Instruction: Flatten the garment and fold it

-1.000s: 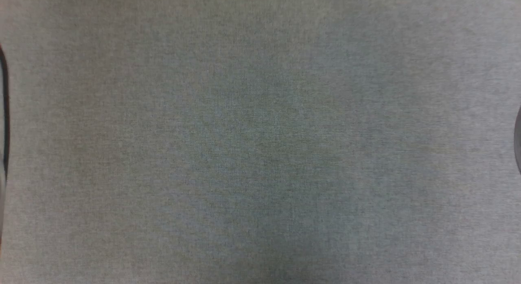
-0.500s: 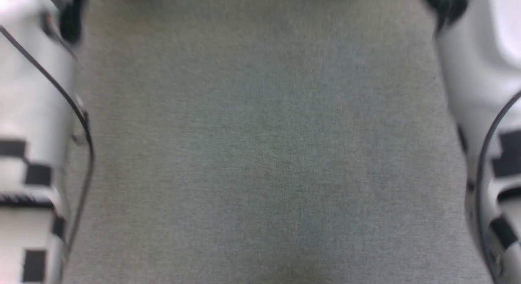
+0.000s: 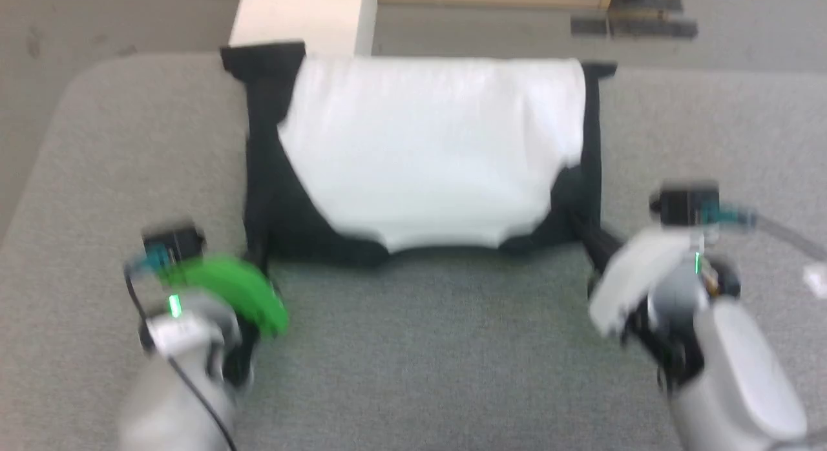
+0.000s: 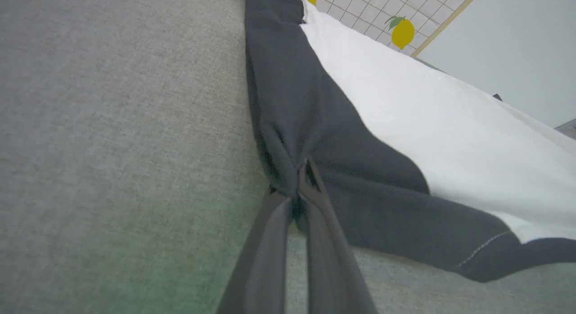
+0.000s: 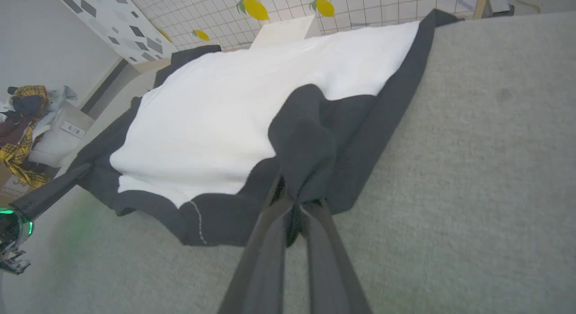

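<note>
The garment (image 3: 426, 160) lies spread on the grey table (image 3: 426, 360), white panel up, with black sleeves and sides around it. At its near left corner my left gripper (image 3: 257, 260) is shut on a pinch of black cloth, and the left wrist view shows the fingers (image 4: 302, 170) closed on a bunched black fold of the garment (image 4: 427, 125). My right gripper (image 3: 589, 234) grips the near right corner. In the right wrist view its fingers (image 5: 292, 199) clamp a raised black fold of the garment (image 5: 216, 116).
A pale box (image 3: 303, 18) stands beyond the table's far edge, and a dark stand (image 3: 633, 24) sits on the floor at the back right. A pile of clothes (image 5: 22, 120) lies off the table's left side. The table's rounded left corner (image 3: 77, 83) is at the far side.
The head camera has swung upward: from bare grey tabletop, to blurred forearms at both sides, to the garment and both grippers now. No move of the things themselves can be told.
</note>
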Available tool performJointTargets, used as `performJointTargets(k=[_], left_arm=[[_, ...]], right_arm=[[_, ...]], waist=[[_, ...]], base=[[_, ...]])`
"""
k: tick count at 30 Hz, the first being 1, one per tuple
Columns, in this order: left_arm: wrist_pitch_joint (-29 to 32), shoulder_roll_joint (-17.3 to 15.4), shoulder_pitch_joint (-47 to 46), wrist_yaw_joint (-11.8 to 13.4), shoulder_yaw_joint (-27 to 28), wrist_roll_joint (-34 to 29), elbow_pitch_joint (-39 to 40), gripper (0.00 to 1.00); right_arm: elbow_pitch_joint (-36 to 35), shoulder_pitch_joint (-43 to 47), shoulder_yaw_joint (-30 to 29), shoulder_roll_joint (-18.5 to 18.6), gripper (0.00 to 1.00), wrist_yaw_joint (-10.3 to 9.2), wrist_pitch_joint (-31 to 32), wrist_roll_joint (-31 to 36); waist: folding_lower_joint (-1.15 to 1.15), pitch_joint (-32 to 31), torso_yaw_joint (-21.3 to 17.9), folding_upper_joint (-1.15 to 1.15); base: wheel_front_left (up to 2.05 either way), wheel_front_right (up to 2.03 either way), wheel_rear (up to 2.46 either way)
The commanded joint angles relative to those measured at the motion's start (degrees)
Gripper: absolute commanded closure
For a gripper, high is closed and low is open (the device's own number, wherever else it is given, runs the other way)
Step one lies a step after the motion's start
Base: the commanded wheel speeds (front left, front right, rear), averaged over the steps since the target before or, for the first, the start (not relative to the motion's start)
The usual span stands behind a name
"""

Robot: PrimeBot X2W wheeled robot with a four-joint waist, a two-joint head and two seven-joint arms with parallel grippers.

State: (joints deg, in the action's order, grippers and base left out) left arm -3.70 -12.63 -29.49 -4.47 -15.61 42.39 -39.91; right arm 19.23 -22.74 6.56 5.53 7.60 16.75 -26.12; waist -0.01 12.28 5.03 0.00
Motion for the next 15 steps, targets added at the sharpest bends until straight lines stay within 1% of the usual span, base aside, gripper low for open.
performJointTargets(k=[1,7,12,15], left_arm=[[0.6,-0.1,4.0,1.2,0.6,1.3,1.2,1.0],[5.1,0.2,16.8,5.4,0.5,3.5,7.9,1.0],[8.6,0.1,24.1,8.9,0.1,4.6,14.3,1.0],[11.8,-0.5,28.0,11.2,-0.3,5.0,18.2,1.0]], right_arm=[[-1.7,3.6,-0.6,0.1,1.0,-0.11,0.7,-0.8],[-7.8,16.3,-2.3,-0.2,1.0,-0.11,3.5,-0.3],[-12.3,23.5,-4.0,-0.4,1.0,-0.11,7.2,1.1],[-15.4,27.0,-4.6,-0.3,1.0,-0.11,10.5,1.8]], waist=[[0.01,-6.0,0.8,0.0],[0.01,-9.5,0.6,0.0],[0.01,-11.5,0.5,0.0],[0.01,-12.2,0.3,0.0]], base=[[0.0,0.0,0.0],[0.0,0.0,0.0],[0.0,0.0,0.0],[0.0,0.0,0.0]])
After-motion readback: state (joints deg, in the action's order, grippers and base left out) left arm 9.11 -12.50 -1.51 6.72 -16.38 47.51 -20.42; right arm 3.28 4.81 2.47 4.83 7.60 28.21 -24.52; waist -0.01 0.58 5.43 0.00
